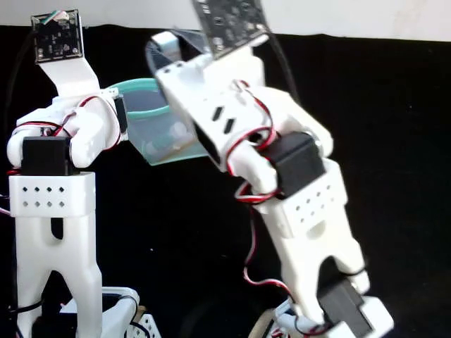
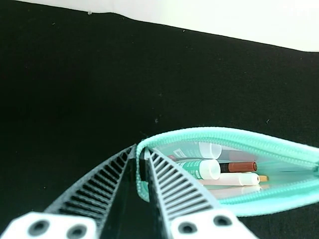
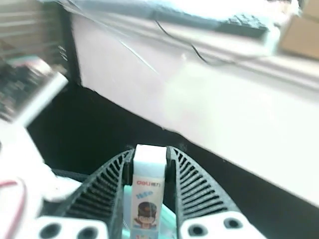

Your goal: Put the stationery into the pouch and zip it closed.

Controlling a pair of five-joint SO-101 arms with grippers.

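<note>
The pouch (image 2: 239, 137) is open between the two arms. Its long side stretches away from the left fingers (image 2: 172, 186), which pinch one end of its rim. Inside, pens (image 2: 239, 166) lie along its length. The right fingers (image 3: 192, 184) squeeze a white eraser (image 3: 148, 169) that points the same way they do. The black surface (image 2: 75, 74) spreads wide around the pouch, and a white wall (image 2: 249, 20) runs behind.

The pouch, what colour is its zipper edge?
Mint green, seen best on the pouch in the left wrist view.
</note>
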